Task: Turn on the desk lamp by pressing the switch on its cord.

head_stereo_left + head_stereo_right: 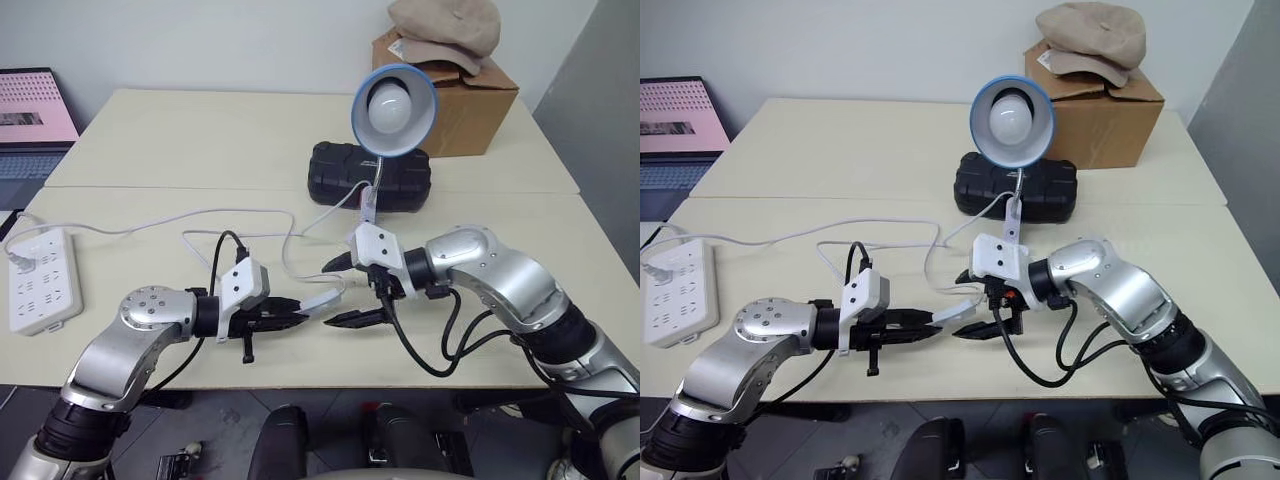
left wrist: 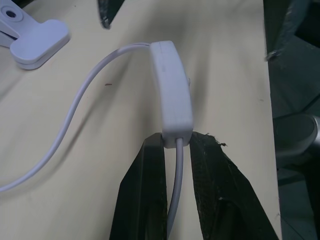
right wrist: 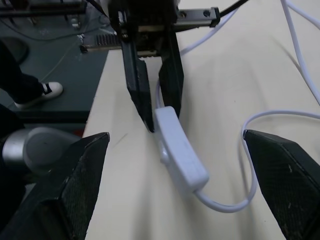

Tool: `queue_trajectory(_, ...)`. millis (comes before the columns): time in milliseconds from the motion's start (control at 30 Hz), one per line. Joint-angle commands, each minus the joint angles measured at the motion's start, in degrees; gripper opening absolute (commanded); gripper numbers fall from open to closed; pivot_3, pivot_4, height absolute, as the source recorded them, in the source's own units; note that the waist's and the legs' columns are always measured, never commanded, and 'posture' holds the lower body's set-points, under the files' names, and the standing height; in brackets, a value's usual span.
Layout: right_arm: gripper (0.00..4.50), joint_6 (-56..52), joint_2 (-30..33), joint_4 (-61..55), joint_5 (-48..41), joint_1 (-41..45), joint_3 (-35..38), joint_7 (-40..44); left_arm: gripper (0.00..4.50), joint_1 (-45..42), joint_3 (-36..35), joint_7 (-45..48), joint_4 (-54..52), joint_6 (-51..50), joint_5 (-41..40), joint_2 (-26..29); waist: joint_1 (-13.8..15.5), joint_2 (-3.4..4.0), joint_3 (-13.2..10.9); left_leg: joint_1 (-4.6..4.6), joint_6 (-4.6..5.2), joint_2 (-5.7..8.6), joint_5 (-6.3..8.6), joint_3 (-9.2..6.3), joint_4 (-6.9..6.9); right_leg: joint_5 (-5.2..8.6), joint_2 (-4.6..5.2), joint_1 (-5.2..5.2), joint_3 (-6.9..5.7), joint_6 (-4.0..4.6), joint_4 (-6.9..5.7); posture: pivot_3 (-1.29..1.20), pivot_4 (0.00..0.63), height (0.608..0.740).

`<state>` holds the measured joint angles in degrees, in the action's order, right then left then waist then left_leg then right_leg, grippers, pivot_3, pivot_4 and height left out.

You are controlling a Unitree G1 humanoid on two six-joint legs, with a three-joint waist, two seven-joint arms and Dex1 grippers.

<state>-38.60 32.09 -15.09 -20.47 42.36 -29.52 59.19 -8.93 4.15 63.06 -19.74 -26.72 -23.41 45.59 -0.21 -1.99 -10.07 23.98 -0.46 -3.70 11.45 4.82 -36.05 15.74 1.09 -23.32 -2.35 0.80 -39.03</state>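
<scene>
The switch (image 2: 172, 92) hangs just above the table's (image 1: 180, 140) front edge, pinched at one end by the left gripper (image 1: 296, 312); the right gripper (image 1: 342, 292) faces it, fingers spread wide; pressing seems next, needing one finger on its button; the lamp (image 1: 394, 108) stands unlit behind.

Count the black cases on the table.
1: a black case lies behind the lamp, left of the cardboard box. Another could be hidden behind the box.
</scene>
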Motion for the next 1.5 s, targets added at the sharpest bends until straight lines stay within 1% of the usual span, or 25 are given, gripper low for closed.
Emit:
queue_trajectory(33,4.50,2.2,-1.0,0.7,3.0,1.5,-1.1,0.7,0.37,-0.9,-0.5,-0.1,-0.7,1.4,0.7,0.7,0.0,0.00,0.0,0.00,0.00,0.00,0.00,0.00,0.00,0.00,0.00,0.00,0.00,0.00,0.00,0.00,0.150,0.740)
queue_trajectory(200,4.50,3.2,-1.3,1.8,5.7,1.3,-1.8,1.8,0.37,-1.5,-0.2,0.4,0.2,2.2,1.6,0.9,0.0,0.00,0.0,0.00,0.00,0.00,0.00,0.00,0.00,0.00,0.00,0.00,-0.01,0.00,0.00,0.00,0.150,0.740)
queue_trajectory(567,4.50,4.2,-2.6,3.5,8.6,1.0,-2.0,3.3,0.37,-1.2,-0.3,0.2,0.3,2.8,2.2,0.4,0.1,0.00,0.0,0.00,0.00,-0.01,0.00,0.00,0.00,0.00,0.00,0.00,-0.01,0.00,0.00,0.00,0.150,0.740)
queue_trajectory(600,4.13,4.3,-2.8,3.8,8.8,1.1,-2.1,3.4,0.37,-1.3,-0.2,0.1,0.2,2.8,2.2,0.3,0.1,0.00,0.0,0.00,0.00,-0.01,0.00,0.00,0.00,0.00,0.00,0.00,-0.01,0.00,0.00,0.00,0.150,0.740)
queue_trajectory(667,3.78,4.5,-3.3,4.4,9.4,1.2,-2.2,3.4,0.37,-1.5,0.0,-0.1,0.2,2.8,2.2,0.0,0.1,0.00,0.0,-0.01,0.00,-0.01,0.00,0.00,0.00,0.00,0.00,0.00,-0.01,0.01,0.00,0.00,0.150,0.740)
queue_trajectory(767,3.12,5.2,-3.7,5.0,10.6,1.3,-2.6,3.6,0.37,-1.5,0.1,-0.2,0.1,2.9,2.2,-0.1,0.1,0.00,0.0,0.00,0.00,-0.01,0.00,0.00,0.00,0.00,0.00,0.00,-0.01,0.01,0.00,0.00,0.150,0.740)
queue_trajectory(1067,0.97,7.4,-4.4,6.4,12.9,1.1,-2.6,4.6,0.37,-1.8,0.4,-0.2,0.5,3.9,3.0,0.0,0.1,0.00,0.0,0.00,0.00,-0.01,0.00,0.01,0.01,0.00,0.00,0.00,-0.01,0.01,0.00,0.00,0.150,0.740)
queue_trajectory(1100,0.80,7.5,-4.5,6.5,13.0,1.0,-2.4,4.8,0.37,-1.9,0.5,-0.2,0.6,4.0,3.2,0.0,0.1,0.00,0.0,0.00,0.00,0.00,0.00,0.02,0.00,0.00,0.00,0.00,-0.01,0.01,0.00,0.00,0.150,0.740)
queue_trajectory(1200,0.50,7.8,-4.8,6.7,13.0,1.0,-2.1,5.3,0.37,-2.0,0.5,-0.1,0.9,4.5,3.7,-0.2,0.1,0.00,0.0,-0.01,0.00,-0.01,0.00,0.01,0.00,0.00,0.00,0.00,-0.01,0.01,0.00,0.00,0.150,0.740)
queue_trajectory(1500,0.45,8.3,-5.4,6.1,12.3,0.4,-1.1,5.7,0.37,-2.1,0.8,-0.3,0.8,5.3,4.3,-0.8,0.1,0.00,0.0,0.00,0.00,-0.01,0.00,0.01,0.01,0.00,0.00,0.00,-0.01,0.01,0.00,0.00,0.150,0.740)
